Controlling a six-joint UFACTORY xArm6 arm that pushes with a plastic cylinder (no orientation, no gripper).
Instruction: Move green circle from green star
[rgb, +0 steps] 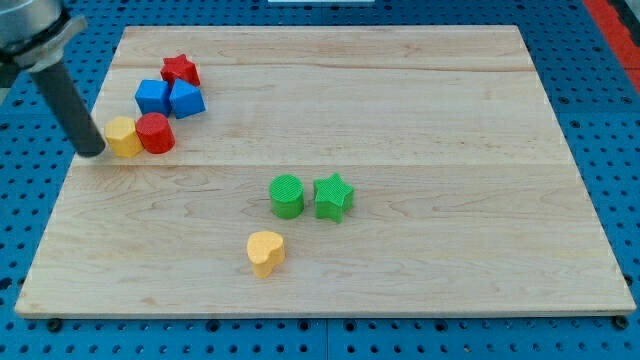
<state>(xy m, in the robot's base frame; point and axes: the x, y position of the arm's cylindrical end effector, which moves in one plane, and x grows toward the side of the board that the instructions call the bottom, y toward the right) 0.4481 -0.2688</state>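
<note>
Green circle (287, 195) sits mid-board, just left of the green star (334, 196), the two almost touching. Yellow heart (265, 252) lies nearer, below them. My tip (93, 150), a bare rod with nothing to grasp, stands far left, right beside a yellow block (123, 137) that touches the red cylinder (155, 132). Two blue blocks (169, 98) and a red star (181, 69) cluster beyond.

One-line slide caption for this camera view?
My tip rests left of the yellow block, far from the almost touching green circle and green star.
</note>
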